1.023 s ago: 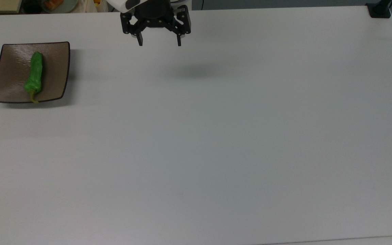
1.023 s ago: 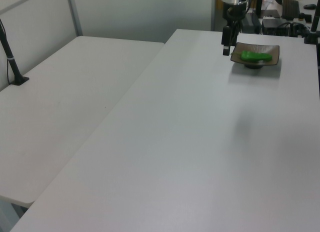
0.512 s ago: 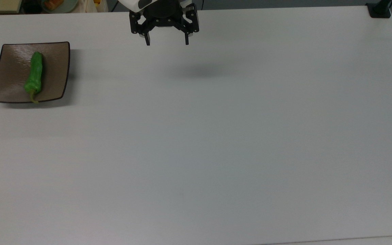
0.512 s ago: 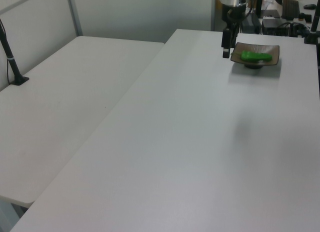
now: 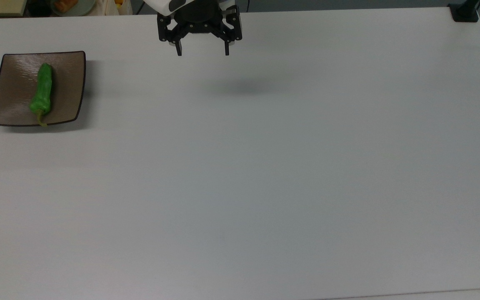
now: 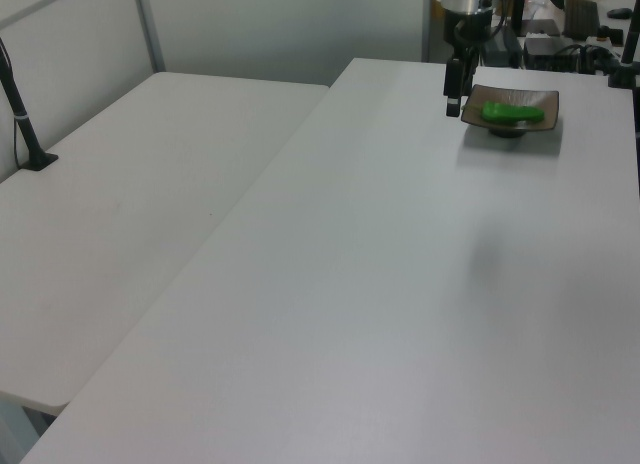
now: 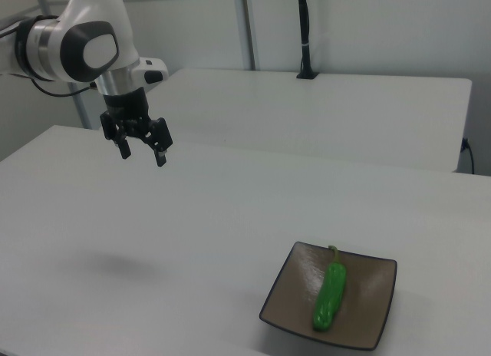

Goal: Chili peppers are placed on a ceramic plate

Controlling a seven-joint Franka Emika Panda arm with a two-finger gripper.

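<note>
Gripper (image 5: 202,53), jaws wide and empty, has shifted slightly along the table's (image 5: 265,187) far edge and now holds steady, well apart from the chili pepper (image 5: 42,92) lying lengthwise on the ceramic plate (image 5: 67,83) — placement looks complete.

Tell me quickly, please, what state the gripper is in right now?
Gripper: open, holding nothing, raised above the table, well away from the chili pepper lying on the ceramic plate.
</note>
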